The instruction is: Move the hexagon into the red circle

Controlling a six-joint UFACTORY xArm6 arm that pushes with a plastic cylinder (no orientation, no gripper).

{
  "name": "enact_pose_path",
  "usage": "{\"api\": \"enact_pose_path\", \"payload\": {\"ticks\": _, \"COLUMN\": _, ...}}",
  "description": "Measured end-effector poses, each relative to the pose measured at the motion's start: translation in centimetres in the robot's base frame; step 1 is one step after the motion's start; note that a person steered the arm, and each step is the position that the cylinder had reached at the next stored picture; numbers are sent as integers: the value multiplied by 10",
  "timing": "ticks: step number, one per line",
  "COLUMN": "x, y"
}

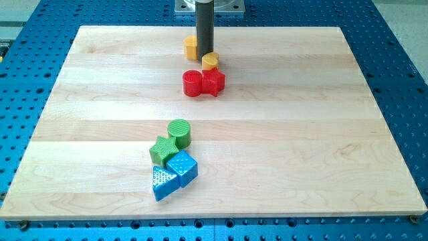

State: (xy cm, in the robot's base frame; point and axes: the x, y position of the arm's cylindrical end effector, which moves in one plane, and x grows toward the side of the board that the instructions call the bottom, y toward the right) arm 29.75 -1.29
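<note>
A small yellow block (210, 62) that looks like a heart sits near the view's top centre. It touches the top edge of a red star-like block (215, 82). The red circle (192, 84) stands just left of that red block, touching it. My tip (203, 61) is down on the board right beside the yellow heart's left side and just above the red circle. A second yellow block (190, 47) stands left of the rod; the rod partly hides it and I cannot make out its shape.
A cluster sits below the board's centre: a green circle (179, 132), a green star (162, 150), a blue cube (182, 167) and a blue triangle (164, 183). The wooden board (321, 134) lies on a blue perforated table.
</note>
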Motion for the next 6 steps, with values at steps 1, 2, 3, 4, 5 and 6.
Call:
{"api": "enact_pose_path", "payload": {"ticks": 1, "x": 2, "y": 2}}
{"api": "enact_pose_path", "payload": {"ticks": 2, "x": -1, "y": 2}}
{"api": "enact_pose_path", "payload": {"ticks": 3, "x": -62, "y": 44}}
{"api": "enact_pose_path", "payload": {"ticks": 4, "x": -104, "y": 7}}
{"api": "enact_pose_path", "payload": {"ticks": 5, "x": -58, "y": -49}}
{"api": "enact_pose_path", "payload": {"ticks": 6, "x": 8, "y": -18}}
